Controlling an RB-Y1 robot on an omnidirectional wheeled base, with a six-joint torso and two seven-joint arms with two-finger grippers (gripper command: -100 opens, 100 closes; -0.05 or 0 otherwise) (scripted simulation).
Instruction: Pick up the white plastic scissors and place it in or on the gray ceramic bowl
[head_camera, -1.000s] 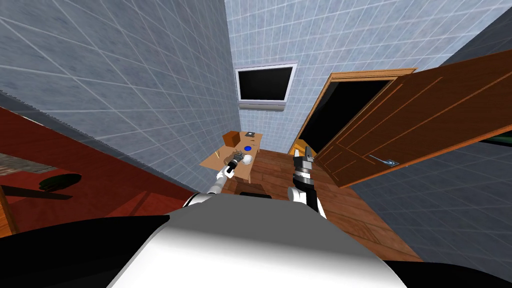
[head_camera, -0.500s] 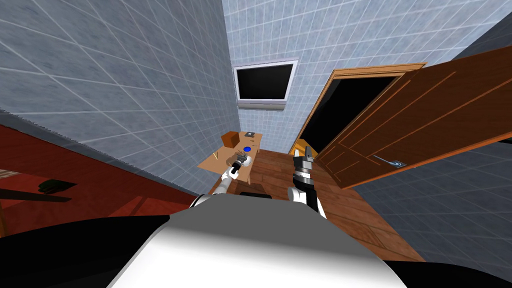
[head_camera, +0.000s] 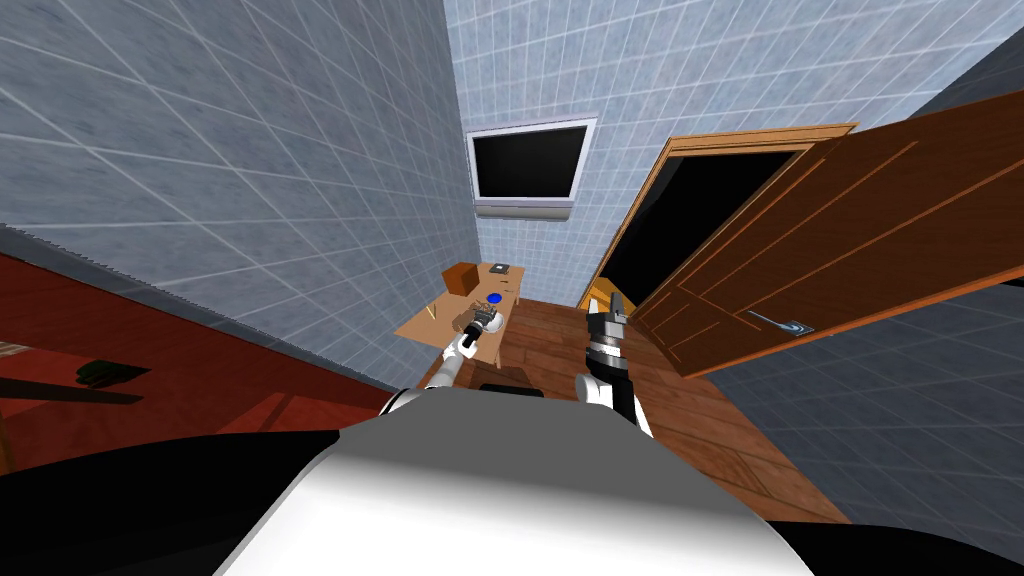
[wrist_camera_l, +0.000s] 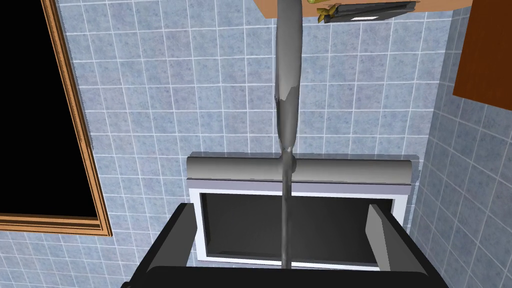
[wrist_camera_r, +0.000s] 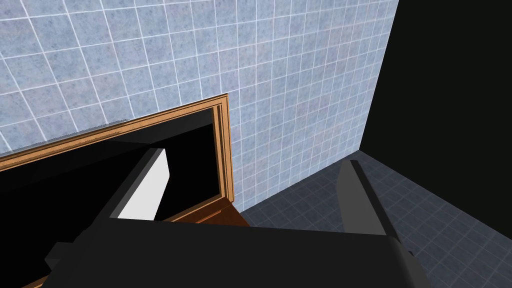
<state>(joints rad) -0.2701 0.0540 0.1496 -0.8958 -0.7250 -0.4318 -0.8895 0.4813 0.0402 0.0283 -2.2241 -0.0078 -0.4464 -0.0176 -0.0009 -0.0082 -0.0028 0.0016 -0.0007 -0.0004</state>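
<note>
My left gripper (wrist_camera_l: 280, 207) hangs spread over the counter (head_camera: 420, 323), grey scissors (wrist_camera_l: 289, 100) between its untouching fingers; right gripper (wrist_camera_r: 255, 157) spread.

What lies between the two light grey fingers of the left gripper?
A long thin grey object, probably the scissors, runs midway between the fingers of the left gripper, touching neither; the left wrist view shows this.
</note>
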